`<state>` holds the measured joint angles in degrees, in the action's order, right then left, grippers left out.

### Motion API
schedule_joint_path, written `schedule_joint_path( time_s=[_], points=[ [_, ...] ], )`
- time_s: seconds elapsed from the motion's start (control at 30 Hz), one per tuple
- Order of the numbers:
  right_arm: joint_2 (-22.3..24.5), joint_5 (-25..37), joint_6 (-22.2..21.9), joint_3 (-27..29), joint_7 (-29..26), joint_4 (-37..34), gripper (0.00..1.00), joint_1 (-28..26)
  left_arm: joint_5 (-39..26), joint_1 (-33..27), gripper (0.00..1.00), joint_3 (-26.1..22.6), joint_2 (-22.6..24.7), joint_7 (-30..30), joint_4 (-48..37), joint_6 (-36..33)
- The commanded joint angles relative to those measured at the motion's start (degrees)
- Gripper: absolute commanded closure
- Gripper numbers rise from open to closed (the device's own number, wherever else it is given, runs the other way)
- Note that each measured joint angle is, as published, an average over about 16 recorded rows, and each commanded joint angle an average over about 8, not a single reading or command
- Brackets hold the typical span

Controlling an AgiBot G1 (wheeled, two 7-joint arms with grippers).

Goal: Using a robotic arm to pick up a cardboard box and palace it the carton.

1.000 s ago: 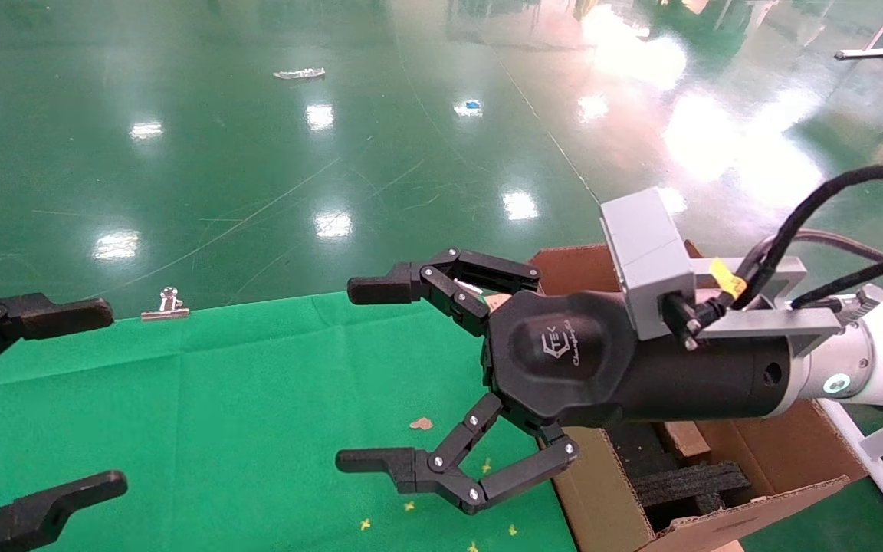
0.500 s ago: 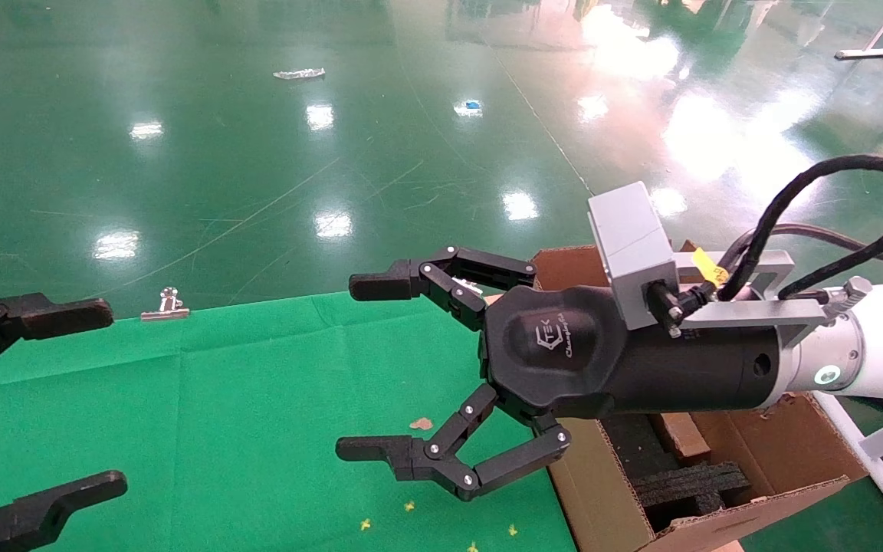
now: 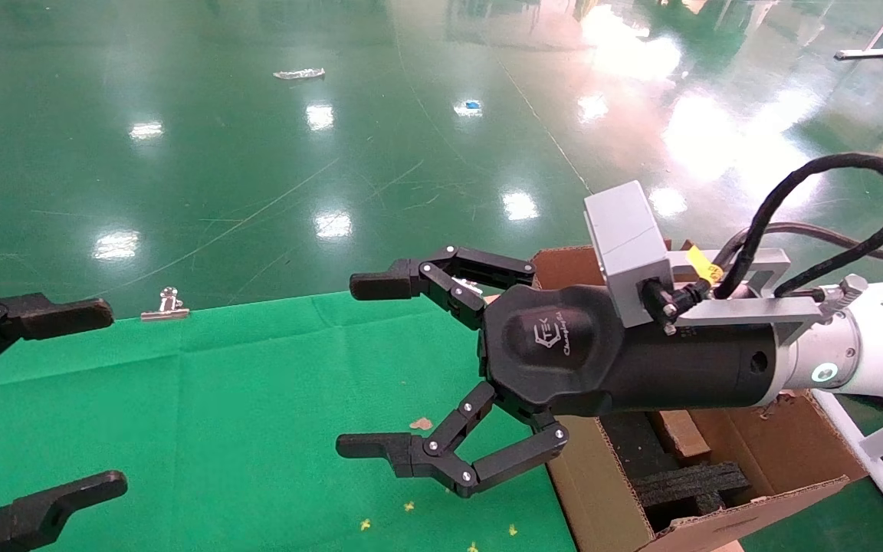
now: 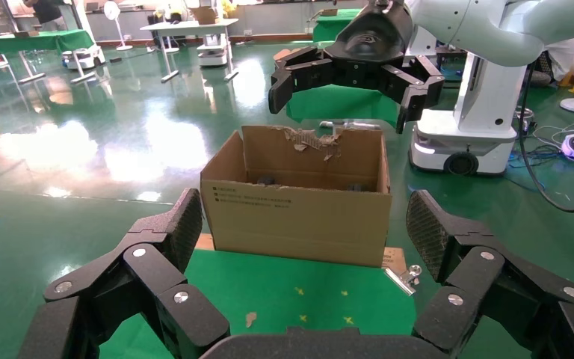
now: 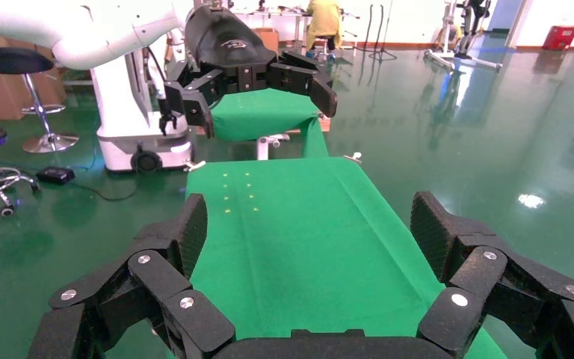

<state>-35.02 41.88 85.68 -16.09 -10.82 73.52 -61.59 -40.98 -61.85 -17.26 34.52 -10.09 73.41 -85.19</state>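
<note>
My right gripper [image 3: 361, 366], on the white robotic arm [image 3: 878, 349], is open and empty. It hovers over the right end of the green table [image 3: 204, 399], beside the carton [image 3: 602, 491]. The carton is open, with black foam blocks [image 3: 690, 483] inside. A small brown slab that looks like the cardboard box [image 3: 677, 433] lies in the carton, partly hidden under the right wrist. The left wrist view shows the carton [image 4: 299, 202] and the right gripper [image 4: 344, 101] above it. My left gripper [image 3: 100, 397] is open and empty at the table's left end. The right wrist view shows my open right gripper [image 5: 310, 224] over bare cloth.
A metal binder clip [image 3: 168, 304] sits on the table's far edge, and it also shows in the right wrist view. Small yellow marks [image 3: 409, 506] and a brown scrap [image 3: 421, 423] lie on the cloth. Shiny green floor surrounds the table. The left gripper [image 5: 261, 105] shows far off.
My right arm has shifted slightly left over the carton's edge and its cable loop has risen. The gripper stays open. The left arm has not moved.
</note>
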Motion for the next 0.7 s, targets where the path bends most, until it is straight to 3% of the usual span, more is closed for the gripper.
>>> schedule_joint_path(
  time_s=[0.03, 0.7],
  points=[
    [0.0, 0.0, 0.0, -0.1, 0.0, 0.0, 0.00, 0.0, 0.0, 0.0, 0.00, 0.0, 0.0, 0.0, 0.0, 0.0],
    [0.0, 0.1, -0.1, -0.2, -0.1, -0.1, 0.00, -0.2, 0.0, 0.0, 0.00, 0.0, 0.0, 0.0, 0.0, 0.0]
  ],
)
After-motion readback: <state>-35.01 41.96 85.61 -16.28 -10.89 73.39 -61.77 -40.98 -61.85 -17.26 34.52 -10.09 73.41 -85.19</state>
